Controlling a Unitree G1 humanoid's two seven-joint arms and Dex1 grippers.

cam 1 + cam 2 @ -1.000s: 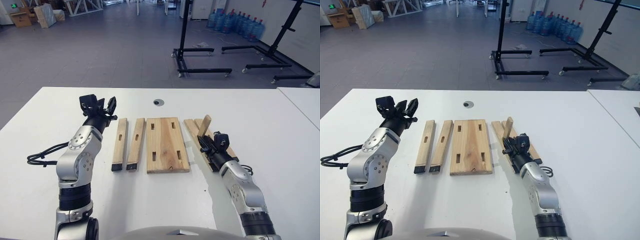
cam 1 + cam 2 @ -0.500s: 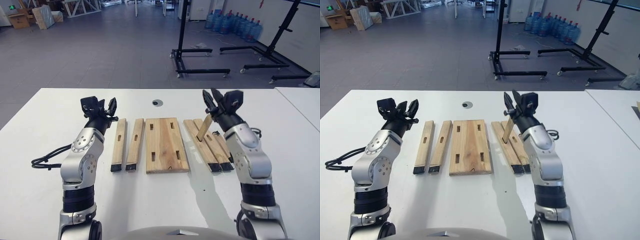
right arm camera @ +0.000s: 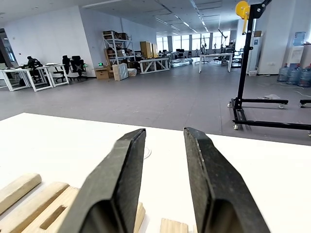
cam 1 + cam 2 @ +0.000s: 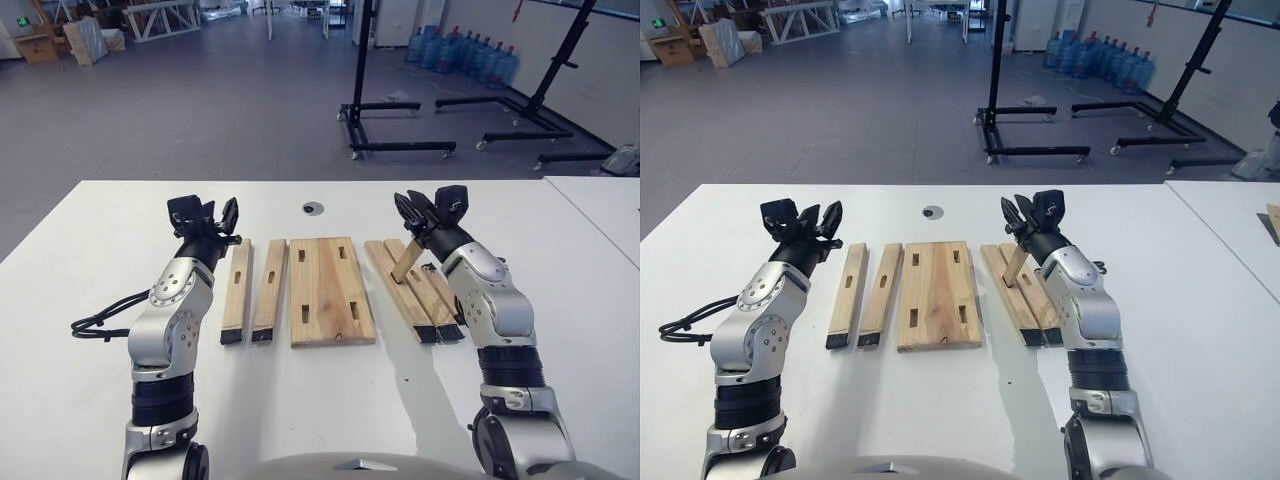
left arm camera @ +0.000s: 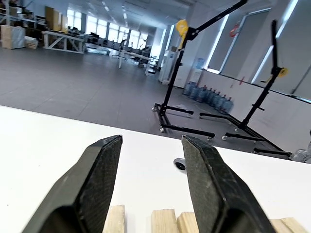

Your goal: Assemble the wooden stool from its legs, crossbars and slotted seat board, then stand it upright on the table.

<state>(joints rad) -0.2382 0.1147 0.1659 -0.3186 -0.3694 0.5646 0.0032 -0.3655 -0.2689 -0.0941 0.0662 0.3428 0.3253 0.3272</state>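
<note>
left fingers (image 5: 97, 179) and right fingers (image 3: 116, 179) both part open, empty. slotted seat board (image 4: 331, 290) lies flat at the middle of the counter (image 4: 90, 230), between left legs (image 4: 237, 290) and right legs (image 4: 402, 295); a crossbar (image 4: 406, 262) stands in a slot of one of the right legs. stiff, light wood, probably best pinched across narrow sides.

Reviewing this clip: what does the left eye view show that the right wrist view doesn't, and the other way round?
Left eye view: the full seat board with all four slots, two full legs to its left, the left tool, open, and a black cable. Right wrist view: shelves and desks far back in the hall. Shared: the right tool, open, by wooden pieces, the white table and the black stand.
</note>
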